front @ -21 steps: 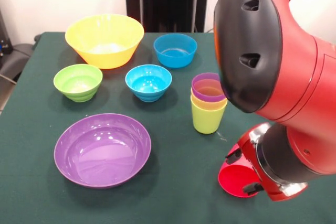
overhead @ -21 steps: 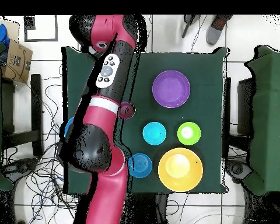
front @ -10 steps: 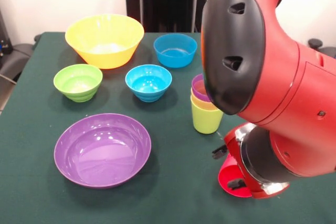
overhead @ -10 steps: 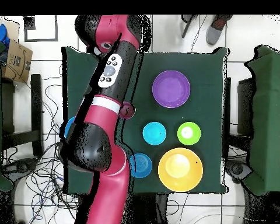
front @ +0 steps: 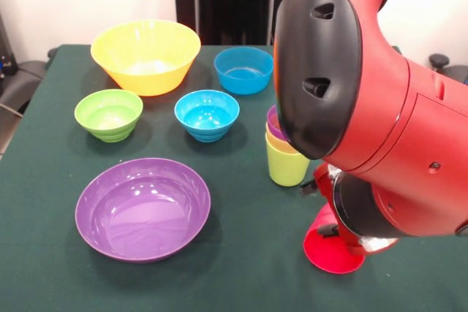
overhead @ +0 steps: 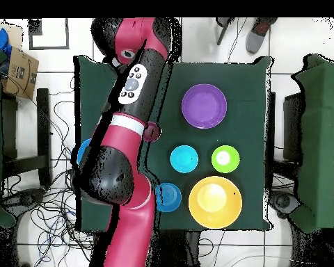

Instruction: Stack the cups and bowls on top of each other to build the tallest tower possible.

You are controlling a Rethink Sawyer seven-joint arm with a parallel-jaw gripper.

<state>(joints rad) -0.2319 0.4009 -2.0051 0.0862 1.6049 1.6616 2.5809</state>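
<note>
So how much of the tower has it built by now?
Only a start. Three cups are nested: purple in yellow in lime green, forming the tower. The red cup sits low under the arm's end, so the arm seems to be dealing with it; the pincer's two dark fingers are in view. Left to do: that cup and every bowl, including the purple bowl, the yellow bowl, the green bowl and the blue ones, all still separate.

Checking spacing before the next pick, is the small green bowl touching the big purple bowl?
Apart. The front view shows bare green table between the small green bowl and the purple bowl; the overhead view shows the gap too.
</note>
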